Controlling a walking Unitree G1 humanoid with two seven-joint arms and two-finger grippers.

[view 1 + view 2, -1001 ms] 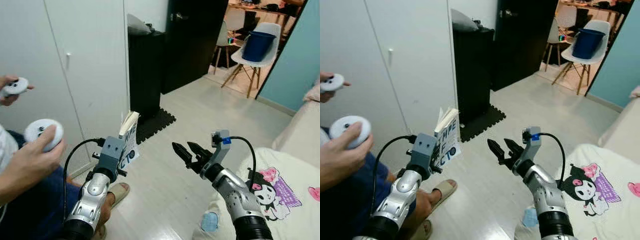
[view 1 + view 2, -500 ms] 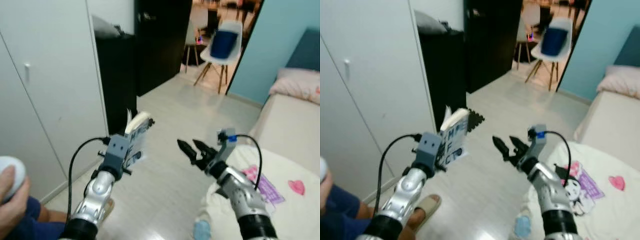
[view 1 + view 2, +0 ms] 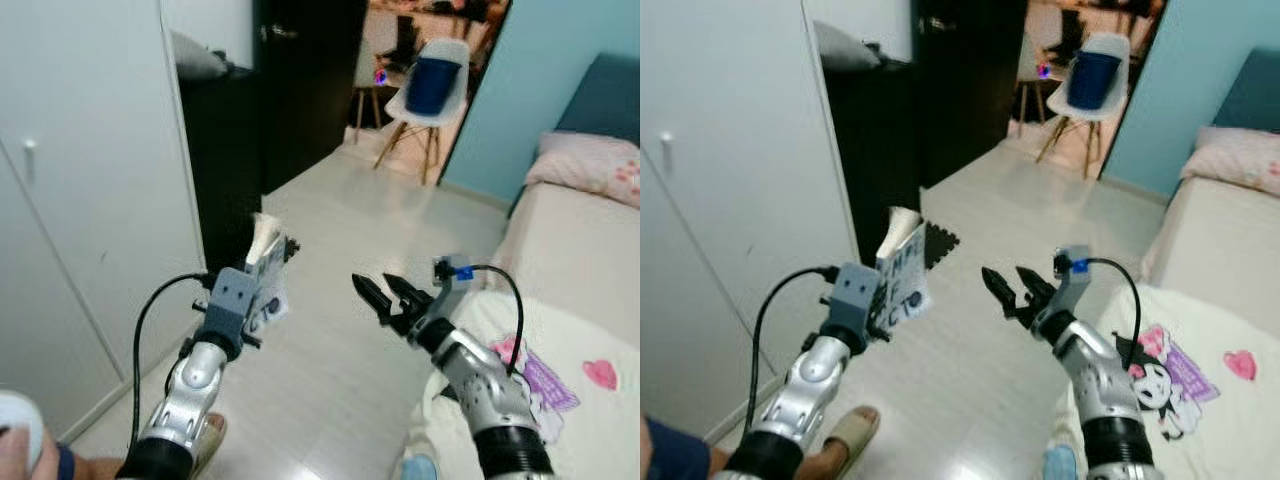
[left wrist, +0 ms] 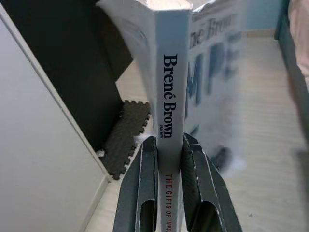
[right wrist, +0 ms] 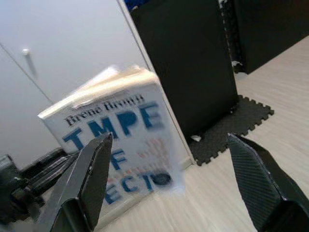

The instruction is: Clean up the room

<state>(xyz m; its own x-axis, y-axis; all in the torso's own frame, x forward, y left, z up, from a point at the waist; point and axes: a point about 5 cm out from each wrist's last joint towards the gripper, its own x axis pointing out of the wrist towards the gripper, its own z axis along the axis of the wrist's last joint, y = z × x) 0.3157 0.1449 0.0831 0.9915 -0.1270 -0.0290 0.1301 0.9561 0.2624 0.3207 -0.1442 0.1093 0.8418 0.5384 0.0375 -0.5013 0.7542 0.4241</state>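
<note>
Book point(image 4: 170, 111) first: a white paperback with blue lettering on its cover and "Brené Brown" printed down its spine, held upright in the air above the pale wood floor point(image 3: 340, 380), in front of the robot and toward its left. The left gripper point(image 4: 169, 145) has its jaws clenched on the lower part of the spine, one black finger on each side of it, and the front cover fans out slightly at the top.

At the far left stand white wardrobe doors point(image 3: 90, 200), and a person's hand point(image 3: 15, 445) holding a white controller shows at the bottom corner, with a foot in a sandal point(image 3: 845, 435) on the floor beside the left arm. Behind the book is a tall black cabinet point(image 3: 230, 160) with a dark foam mat point(image 3: 940, 243) at its base, next to a dark door.

Right of the book, well apart from it, the right gripper point(image 3: 385, 298) hovers at about the same height with its jaws released and spread wide, grasping nothing; its fingertips point toward the book.

Farther back, through the doorway, a white chair point(image 3: 425, 95) carries a blue bucket point(image 3: 430, 85). A teal wall point(image 3: 540, 90) runs along the right, with a bed point(image 3: 570, 240) below it, a pink pillow point(image 3: 590, 165) at its head and a white blanket with a cartoon print point(image 3: 1175, 375) beside the right arm.
</note>
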